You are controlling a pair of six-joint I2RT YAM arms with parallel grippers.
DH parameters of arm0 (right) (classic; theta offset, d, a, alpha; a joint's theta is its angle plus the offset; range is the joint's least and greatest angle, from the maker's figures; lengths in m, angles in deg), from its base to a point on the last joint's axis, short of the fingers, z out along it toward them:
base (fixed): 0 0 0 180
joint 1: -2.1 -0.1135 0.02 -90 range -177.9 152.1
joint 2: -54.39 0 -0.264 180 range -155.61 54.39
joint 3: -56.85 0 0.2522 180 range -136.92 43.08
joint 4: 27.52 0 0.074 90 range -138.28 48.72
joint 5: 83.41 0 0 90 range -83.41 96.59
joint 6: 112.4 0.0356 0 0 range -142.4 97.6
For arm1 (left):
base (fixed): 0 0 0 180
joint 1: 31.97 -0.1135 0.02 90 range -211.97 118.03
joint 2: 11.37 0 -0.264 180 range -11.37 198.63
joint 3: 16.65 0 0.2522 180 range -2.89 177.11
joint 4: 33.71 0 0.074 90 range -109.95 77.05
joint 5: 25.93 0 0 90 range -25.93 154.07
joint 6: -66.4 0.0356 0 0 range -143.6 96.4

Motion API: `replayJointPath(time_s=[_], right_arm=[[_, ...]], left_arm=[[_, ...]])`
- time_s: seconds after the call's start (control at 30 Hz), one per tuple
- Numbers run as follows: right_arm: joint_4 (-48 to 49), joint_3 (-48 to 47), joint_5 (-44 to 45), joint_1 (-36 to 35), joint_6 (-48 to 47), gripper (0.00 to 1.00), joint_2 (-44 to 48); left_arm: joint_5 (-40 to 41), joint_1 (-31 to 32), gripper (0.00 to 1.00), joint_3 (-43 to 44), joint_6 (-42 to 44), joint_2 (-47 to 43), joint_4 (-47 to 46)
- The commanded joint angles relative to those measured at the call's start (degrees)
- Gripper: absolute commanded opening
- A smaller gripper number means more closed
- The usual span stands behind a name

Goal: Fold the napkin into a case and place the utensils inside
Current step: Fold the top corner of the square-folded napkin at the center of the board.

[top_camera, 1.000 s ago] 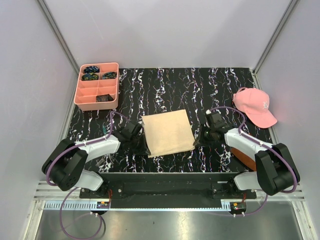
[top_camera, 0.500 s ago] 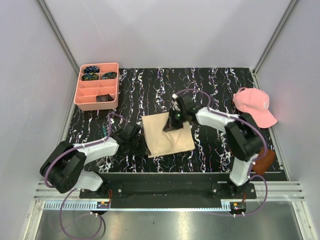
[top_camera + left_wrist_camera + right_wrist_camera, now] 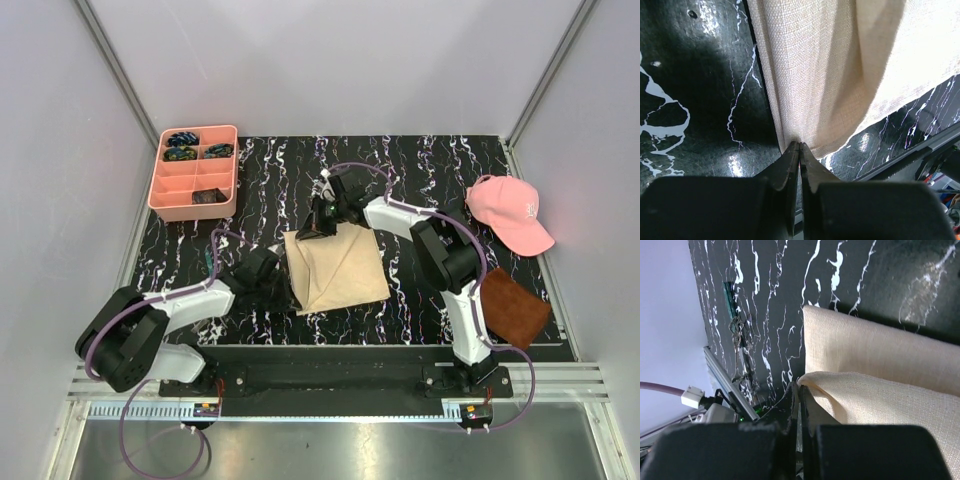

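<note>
The beige napkin (image 3: 338,268) lies mid-table, partly folded over itself. My left gripper (image 3: 287,292) is shut on its near left corner, low on the table; in the left wrist view the tips (image 3: 799,146) pinch the cloth's edge (image 3: 830,75). My right gripper (image 3: 313,229) reaches across from the right. It is shut on a lifted corner of the napkin, held above the cloth's far left corner. In the right wrist view the tips (image 3: 798,385) grip that raised fold (image 3: 880,395). Utensils, one with a teal handle, lie left of the napkin, partly hidden by my left arm.
A pink compartment tray (image 3: 165,190) with small dark blue-green items stands at the back left. A pink cap (image 3: 508,212) lies at the right edge. A dark brown suede square (image 3: 516,308) lies at the near right. The table is black marble-patterned.
My right gripper has swept from the napkin's near right edge across to its far left, carrying a corner and folding the cloth over. The brown square is now uncovered. The left gripper has stayed put.
</note>
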Motion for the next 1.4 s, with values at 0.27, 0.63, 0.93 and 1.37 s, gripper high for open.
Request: replayJointPath(time_s=[0.27, 0.63, 0.93, 1.37], right_arm=[[2.8, -5.97, -3.59, -0.79, 5.17, 0.06, -4.62], [-0.09, -7.63, -4.73, -0.17, 3.24, 0.4, -4.27], [-5.64, -2.12, -0.52, 3.42, -0.28, 0.71, 5.56], [-7.75, 9.68, 3.53, 16.08, -8.28, 0.67, 12.61]], left_arm=[[2.4, 0.97, 0.08, -3.03, -0.44, -1.14, 2.16], [4.24, 0.97, 0.25, -3.2, -2.55, -13.09, 6.19], [4.07, 0.88, 0.53, 3.64, 1.83, -9.68, 6.2], [2.23, 0.97, 0.45, 5.41, 4.13, -1.15, 4.0]])
